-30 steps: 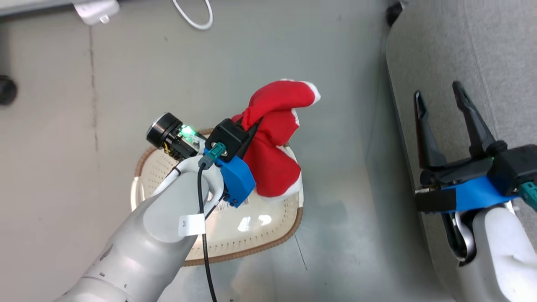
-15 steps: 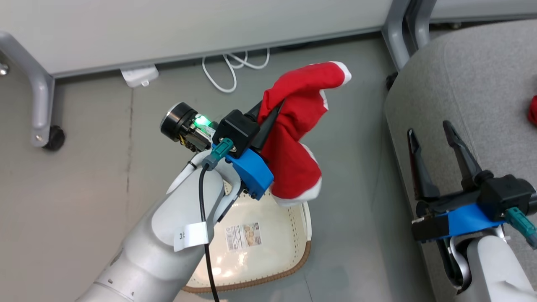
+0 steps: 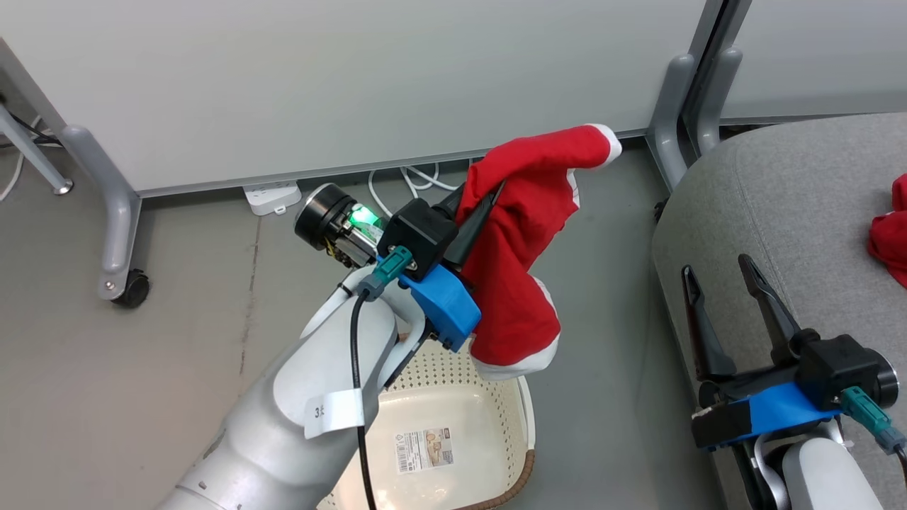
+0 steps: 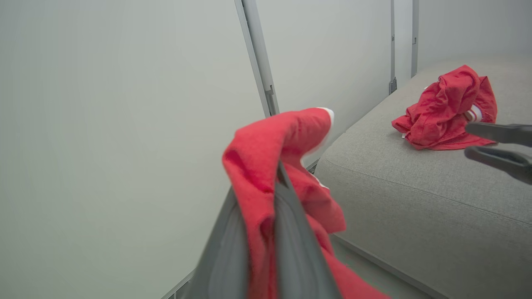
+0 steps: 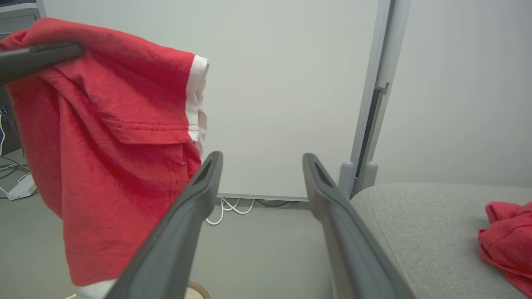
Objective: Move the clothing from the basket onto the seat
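Nearest, the basket (image 3: 521,418) lies below the left end effector (image 3: 485,202), which is clamped on a red garment (image 3: 524,234) hanging lengthwise above the far rim. The seat (image 3: 779,198) lies to its right. The right end effector (image 3: 716,264), fingers spread and empty, hovers over the seat's edge. Farther on, a second garment (image 3: 889,237) rests on the seat.

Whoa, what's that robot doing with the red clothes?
It is moving clothes from the basket to the seat. Its left gripper is shut on a red garment, holding it in the air over the basket's far edge. A second garment, also red, already lies crumpled on the seat. The right gripper is open with nothing in it, by the seat's edge.
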You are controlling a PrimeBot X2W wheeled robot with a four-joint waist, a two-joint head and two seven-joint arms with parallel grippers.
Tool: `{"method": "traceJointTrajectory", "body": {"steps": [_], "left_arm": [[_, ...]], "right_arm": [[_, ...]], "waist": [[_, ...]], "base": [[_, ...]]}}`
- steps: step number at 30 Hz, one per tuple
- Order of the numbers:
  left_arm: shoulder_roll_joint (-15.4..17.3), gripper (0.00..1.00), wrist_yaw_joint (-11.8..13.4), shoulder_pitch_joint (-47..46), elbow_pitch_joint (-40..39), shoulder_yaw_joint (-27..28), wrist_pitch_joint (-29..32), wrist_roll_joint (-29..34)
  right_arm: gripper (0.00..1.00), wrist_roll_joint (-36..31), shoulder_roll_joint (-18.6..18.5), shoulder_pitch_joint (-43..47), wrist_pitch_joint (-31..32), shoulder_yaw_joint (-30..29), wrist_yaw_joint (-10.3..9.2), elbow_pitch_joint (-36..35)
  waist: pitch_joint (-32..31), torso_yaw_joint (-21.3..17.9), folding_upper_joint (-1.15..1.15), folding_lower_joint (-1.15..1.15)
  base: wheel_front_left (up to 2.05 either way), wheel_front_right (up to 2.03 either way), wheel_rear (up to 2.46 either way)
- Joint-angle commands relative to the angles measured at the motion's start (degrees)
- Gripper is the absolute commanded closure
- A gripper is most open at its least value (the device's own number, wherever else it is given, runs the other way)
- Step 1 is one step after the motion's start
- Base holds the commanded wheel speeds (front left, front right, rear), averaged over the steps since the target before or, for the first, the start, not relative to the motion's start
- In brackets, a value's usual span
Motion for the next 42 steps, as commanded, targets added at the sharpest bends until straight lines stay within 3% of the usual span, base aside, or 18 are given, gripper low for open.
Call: {"method": "traceJointTrajectory", "body": {"steps": [1, 16, 33, 42], "left_arm": [[0.07, 1.00, -0.13, 0.47, 0.12, -0.02, -0.29, -0.12], [-0.18, 1.00, -0.44, 0.30, 0.89, -0.49, -0.29, 0.31], [-0.51, 1.00, -0.51, -1.13, 0.02, -1.45, -0.29, 0.53], [-0.61, 1.00, -0.53, -1.91, -0.87, -3.01, -0.29, -0.01]], "right_arm": [[0.00, 0.02, 0.25, 1.12, -0.03, -0.15, 0.01, -0.07], [0.00, 0.40, 1.00, 1.48, -0.04, 1.62, 0.01, -0.17], [0.00, 1.55, 0.73, -7.26, -0.03, 19.93, 0.01, 3.81], [0.00, 1.10, 1.07, -14.26, -0.03, 23.48, 0.01, 9.96]], "waist": [[-0.53, 0.22, -0.01, 0.01], [-0.84, 0.99, -0.01, 0.01], [1.17, 2.20, -0.01, 0.01], [2.51, 3.50, -0.01, 0.01]], "base": [[0.00, 0.00, 0.00], [0.00, 0.00, 0.00], [0.00, 0.00, 0.00], [0.00, 0.00, 0.00]]}}
